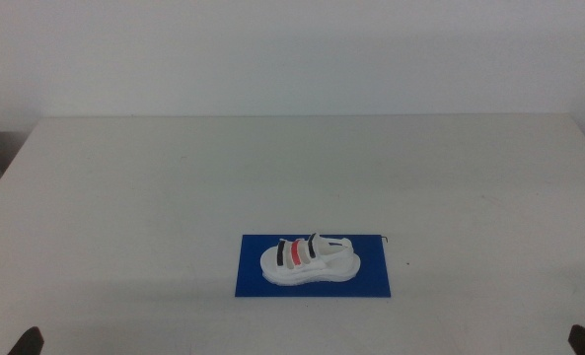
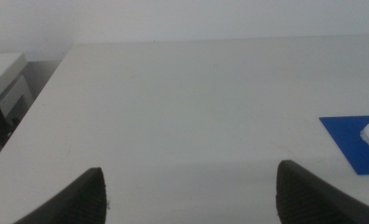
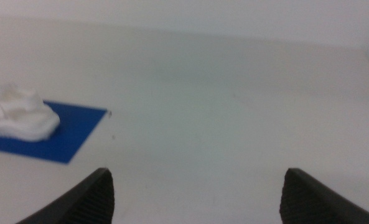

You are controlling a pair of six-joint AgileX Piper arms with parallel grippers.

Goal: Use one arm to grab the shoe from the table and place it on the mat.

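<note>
The surface (image 1: pixel 174 197) is a big plain off-white top, and most of it is bare. Its far edge runs straight across below the pale wall. Its left and right edges slant outward toward the near side. There is lots of open room on the left, on the right and on the far half.

The blue mat (image 1: pixel 371 284) lies flat on the near part of the surface, a little right of the middle. The shoe (image 1: pixel 309 264) sits on the mat, upright on its thick white sole. Its black, red and white straps face up. The shoe fits inside the mat's edges, with blue showing all around it, most of all on the right side. A bit of thin dark thread or mark sticks out at the mat's far right corner.

The left gripper (image 2: pixel 190 199) waits at the near left edge, well apart from the mat. Its two dark jaws are spread wide and hold nothing. Only bare surface shows between them.

The right gripper (image 3: pixel 196 196) waits at the near right edge, also well apart from the mat. Its jaws are spread wide too, with nothing in them. Neither gripper touches the shoe.
</note>
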